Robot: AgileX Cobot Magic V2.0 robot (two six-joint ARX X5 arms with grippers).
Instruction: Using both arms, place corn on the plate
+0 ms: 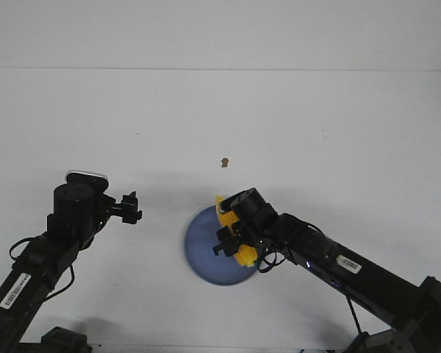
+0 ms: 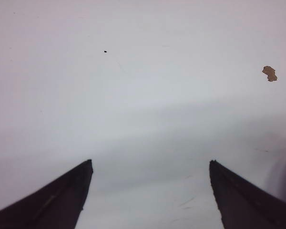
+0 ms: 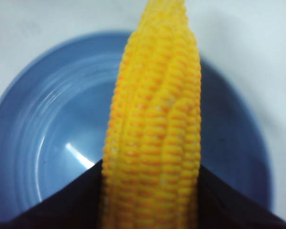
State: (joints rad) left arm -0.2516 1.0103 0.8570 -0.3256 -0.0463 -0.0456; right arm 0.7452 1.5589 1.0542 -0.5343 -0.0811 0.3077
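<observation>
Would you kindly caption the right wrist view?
Right gripper holds the corn over the blue plate.

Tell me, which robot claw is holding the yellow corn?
The right gripper: it is shut on the corn above the blue plate. The left gripper is open and holds nothing.

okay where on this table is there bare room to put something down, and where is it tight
The table is bare across its far half beyond the brown speck, and between the open left gripper and the plate. It is tight at the plate itself, where the right gripper holds the corn over it.
</observation>
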